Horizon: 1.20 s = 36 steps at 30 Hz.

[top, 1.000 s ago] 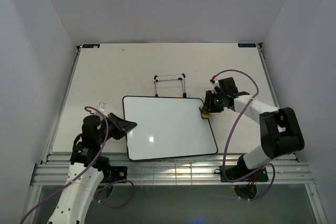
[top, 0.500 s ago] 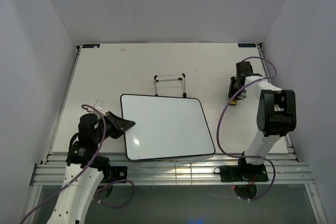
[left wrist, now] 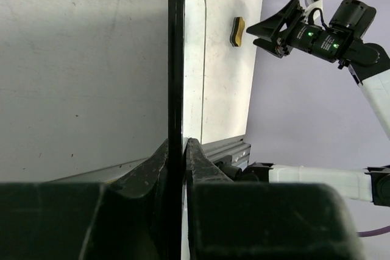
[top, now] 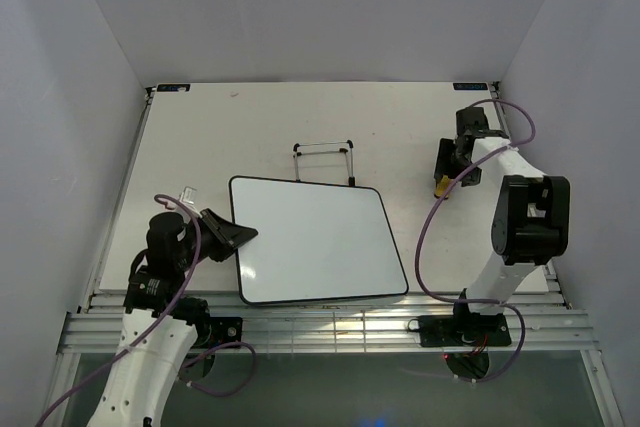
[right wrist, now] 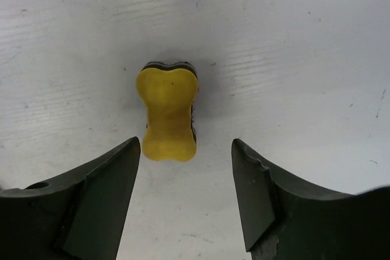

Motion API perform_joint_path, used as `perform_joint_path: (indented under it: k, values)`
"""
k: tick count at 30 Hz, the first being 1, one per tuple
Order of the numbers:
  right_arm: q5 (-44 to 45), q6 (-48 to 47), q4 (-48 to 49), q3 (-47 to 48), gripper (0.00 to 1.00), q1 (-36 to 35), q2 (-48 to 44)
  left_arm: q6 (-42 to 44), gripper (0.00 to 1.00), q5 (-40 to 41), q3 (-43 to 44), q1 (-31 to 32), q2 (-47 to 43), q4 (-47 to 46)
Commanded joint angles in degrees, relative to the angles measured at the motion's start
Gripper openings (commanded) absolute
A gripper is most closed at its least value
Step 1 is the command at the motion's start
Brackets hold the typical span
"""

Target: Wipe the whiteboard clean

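Closest to me, at the table's [top: 200, 137] 7 o'clock corner, the left claw [top: 228, 237] is clamped narrow on the whiteboard [top: 315, 242]. It has the board by its 9 o'clock edge. In the left wrist view the two fingers [left wrist: 159, 162] squeeze the thin black frame [left wrist: 176, 59] between them, with no gap to either side.

The whiteboard sits near the middle of the table, a little toward the near edge, and is slightly skewed against the table's sides. From above its face reads glossy white with a faint patch of glare. The gripped edge is raised off the table.

Just past the board's 12 o'clock edge stands a small wire stand [top: 323, 159], close to the frame but not touching it.

Farther out, at about 2 o'clock from the board and well apart from it, a yellow eraser [top: 441, 185] lies on the bare table. The right claw [top: 446, 159] hangs right over it with its jaws spread wide. In the right wrist view the eraser [right wrist: 167, 114] lies loose just ahead of the two fingertips [right wrist: 131, 150], which grip nothing. The same eraser [left wrist: 237, 31] and right claw [left wrist: 255, 33] show far off in the left wrist view.
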State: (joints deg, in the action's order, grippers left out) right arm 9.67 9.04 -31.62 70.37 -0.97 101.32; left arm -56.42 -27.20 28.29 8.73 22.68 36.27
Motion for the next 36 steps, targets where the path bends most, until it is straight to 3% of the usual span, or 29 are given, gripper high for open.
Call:
perform_joint_path:
  k: [1,3,4,7,8,10,14,26,29,33,36]
  values:
    - [-3.9,0.7,-1.4,0.3,0.68,0.3,-6.8,1.1,0.0,-5.7,0.7,0.1,1.2,-2.6]
    - [-6.2,0.7,-1.3,-0.8,0.69,0.3,-11.0,0.8,0.0,-6.3,1.0,0.1,1.8,-4.5]
    - [-11.7,0.6,-0.8,-2.2,0.69,0.3,-12.7,0.9,0.0,-8.1,0.8,0.1,1.8,-6.3]
    - [-21.3,1.7,2.4,-7.7,0.81,-0.1,-20.0,0.4,0.0,-9.4,0.7,0.3,2.4,-10.2]
    - [-23.7,2.7,3.8,-9.5,0.9,-0.2,-21.9,-0.4,0.0,-9.4,0.7,0.2,2.5,-10.7]
    - [-28.5,3.3,6.0,-12.6,0.9,-0.3,-26.6,-1.5,0.0,-10.9,-0.2,0.3,2.6,-14.0]
    - [-30.6,2.6,4.6,-16.0,0.9,-0.3,-31.1,-4.1,0.0,-15.3,-1.7,0.3,4.1,-19.5]
    - [-36.1,4.3,5.7,-19.1,0.9,-0.4,-39.7,-6.3,0.0,-16.5,4.1,0.4,8.8,-25.8]
    - [-36.6,4.1,5.2,-18.4,0.9,-0.4,-41.4,-9.0,0.0,-15.7,4.5,0.3,9.8,-30.6]
    - [-34.8,3.4,3.1,-15.9,0.9,-0.4,-44.1,-13.1,0.0,-15.5,3.1,0.4,10.8,-44.4]
    - [-33.5,3.3,2.5,-14.0,0.9,-0.3,-47.1,-12.1,0.0,-14.8,4.0,0.4,12.4,-48.7]
